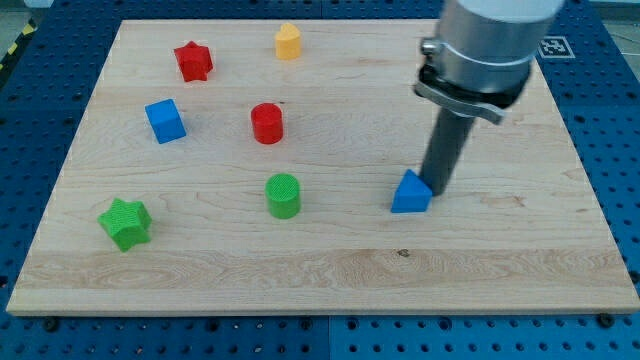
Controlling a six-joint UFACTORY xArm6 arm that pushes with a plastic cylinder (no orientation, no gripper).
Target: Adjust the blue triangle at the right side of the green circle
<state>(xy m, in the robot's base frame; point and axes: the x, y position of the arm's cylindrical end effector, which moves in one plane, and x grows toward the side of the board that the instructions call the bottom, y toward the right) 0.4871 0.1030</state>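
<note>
The blue triangle (pixel 410 193) lies on the wooden board (pixel 320 270), right of centre. The green circle (pixel 283 195) stands to its left, at about the same height in the view, with a wide gap between them. My tip (pixel 437 187) is at the blue triangle's upper right edge, touching or nearly touching it. The dark rod rises from there to the grey arm body at the view's top right.
A red circle (pixel 267 123) stands above the green circle. A blue cube (pixel 165 120), a red star (pixel 193 61) and a yellow block (pixel 288 41) are in the upper left part. A green star (pixel 125 222) lies at the lower left.
</note>
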